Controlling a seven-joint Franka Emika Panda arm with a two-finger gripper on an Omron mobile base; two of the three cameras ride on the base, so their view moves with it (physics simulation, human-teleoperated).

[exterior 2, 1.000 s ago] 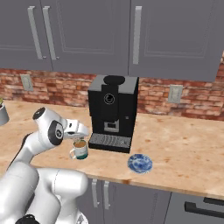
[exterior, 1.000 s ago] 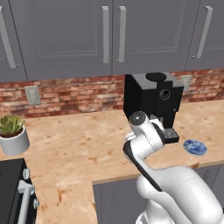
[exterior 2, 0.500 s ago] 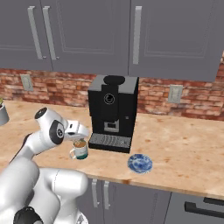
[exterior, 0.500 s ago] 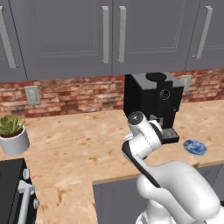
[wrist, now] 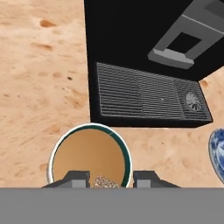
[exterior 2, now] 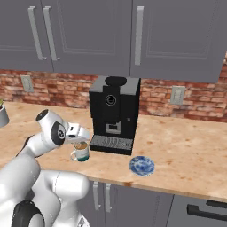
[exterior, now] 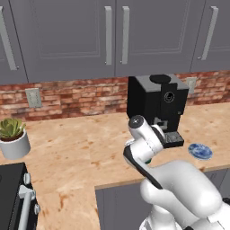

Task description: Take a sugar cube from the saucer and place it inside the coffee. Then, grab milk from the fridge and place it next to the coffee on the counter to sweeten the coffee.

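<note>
The gripper hangs right above the coffee, fingertips poking up at the near rim of the mug. Between them sits a small pale, speckled lump, the sugar cube, directly over the brown liquid. The jaws stand apart with the cube in the gap, but whether they are pinching it or have let it go, I cannot tell (the bottom of the hand view cuts the contact off).

From the right base view, the mug stands on the counter just to the left of the black coffee machine, by the front corner of its grated drip tray. The white hand is parked on top of the mug, nearly touching its rim.

The saucer lies to the right of the coffee machine and a little in front of it, near the counter's edge, well apart from the mug. In the hand view only a sliver of its blue pattern peeks in at the right edge.

From the left base view, the arm blocks the mug, the machine rises behind it, and the saucer sits off to the machine's right. A potted plant stands far to the left of the machine.
</note>
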